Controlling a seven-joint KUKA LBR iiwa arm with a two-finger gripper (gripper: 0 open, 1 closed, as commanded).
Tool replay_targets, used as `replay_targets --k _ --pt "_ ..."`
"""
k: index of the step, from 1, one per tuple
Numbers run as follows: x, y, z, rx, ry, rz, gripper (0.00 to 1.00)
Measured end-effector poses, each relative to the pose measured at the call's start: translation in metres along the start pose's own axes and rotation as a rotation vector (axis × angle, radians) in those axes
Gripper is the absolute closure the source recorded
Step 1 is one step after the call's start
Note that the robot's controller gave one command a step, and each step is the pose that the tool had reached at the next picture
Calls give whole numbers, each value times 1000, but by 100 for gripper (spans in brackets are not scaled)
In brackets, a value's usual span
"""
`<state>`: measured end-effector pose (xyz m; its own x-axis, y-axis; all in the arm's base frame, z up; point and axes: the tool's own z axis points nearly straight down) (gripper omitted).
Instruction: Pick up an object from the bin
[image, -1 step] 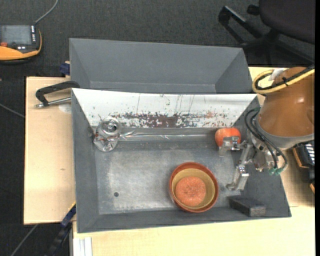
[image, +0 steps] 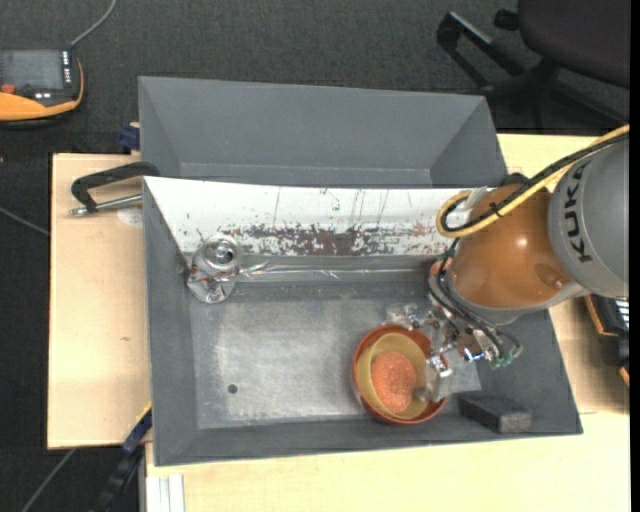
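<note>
In the camera view, the approach-and-grasp step is judged to be in hand: nothing is seen lifted clear of the bin (image: 280, 350), and the pincer (image: 440, 352) is seen low in the bin's near right part, under the arm's orange cover (image: 505, 255). The pincer is placed at the right-hand rim of a round orange-red bowl (image: 359, 368), which sits upright on the bin floor near the front wall, right of the middle. A pinkish-orange lump (image: 393, 377) is seen inside the bowl. The pincer's tip appears to touch or overlap the bowl's right edge, but it cannot be told whether the rim is straddled or merely stood beside. Whether the pincer is wide or narrow cannot be told either, since its tip is lost among the wrist's small parts and wires; no hold on the bowl can therefore be claimed. A dark grey block (image: 494, 412) lies just to the right of the bowl, near the front right corner, apart from the pincer. A small clear glass jar (image: 214, 266) lies well apart, at the back left. For the next move, a firm closure on the bowl's rim is judged to be needed, followed by a straight lift, so that the bowl is not tipped and the lump is not spilled.
</note>
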<state>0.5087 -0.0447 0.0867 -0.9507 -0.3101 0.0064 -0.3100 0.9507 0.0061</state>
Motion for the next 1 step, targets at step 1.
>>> replay_targets --k 1 --pt "-8 -4 -6 14 -33 4 100"
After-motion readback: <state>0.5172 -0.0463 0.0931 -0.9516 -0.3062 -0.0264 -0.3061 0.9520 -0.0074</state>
